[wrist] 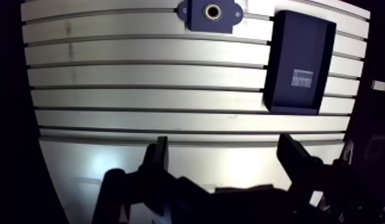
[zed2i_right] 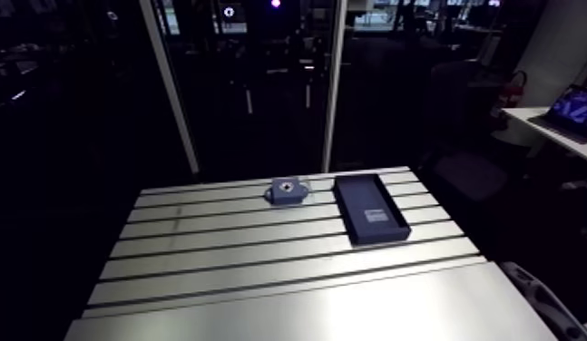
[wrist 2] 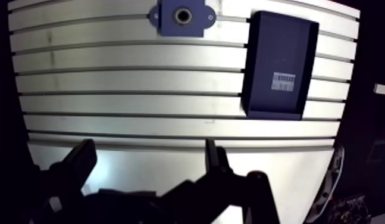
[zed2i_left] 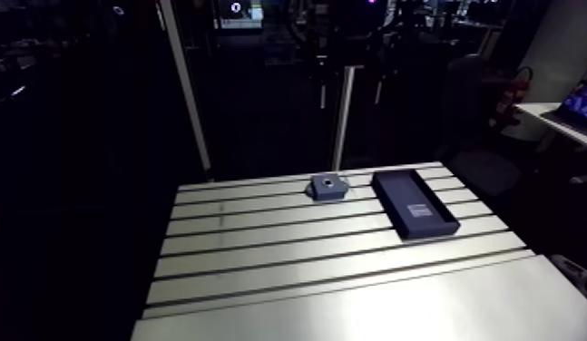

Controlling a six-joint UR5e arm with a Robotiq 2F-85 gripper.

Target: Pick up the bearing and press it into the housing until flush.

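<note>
Gripper spread wide, holding nothing; housing sits at the table's far edge.

Housing (wrist: 210, 14) lies flat on the table (wrist: 141, 77), bore up, long axis along the slots. Just beside it, a dark tray (wrist: 300, 62) with a label (wrist: 302, 78) runs across the slots. You get the gripper (wrist: 224, 146) in the wrist view and the arm view, well short of both. Both views also show a pale ring in the bore.
</note>
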